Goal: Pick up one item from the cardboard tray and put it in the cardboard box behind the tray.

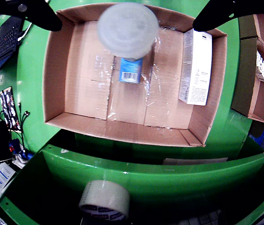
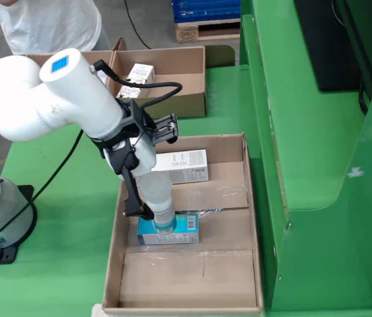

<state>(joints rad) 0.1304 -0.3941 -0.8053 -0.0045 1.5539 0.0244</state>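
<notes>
One cardboard tray point(image 2: 248, 218) holds two cartons: one blue box point(image 2: 176, 231) and one white box point(image 2: 183, 166).

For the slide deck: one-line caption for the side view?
Two-finger gripper above the blue box in the cardboard tray, white box beside it.
</notes>
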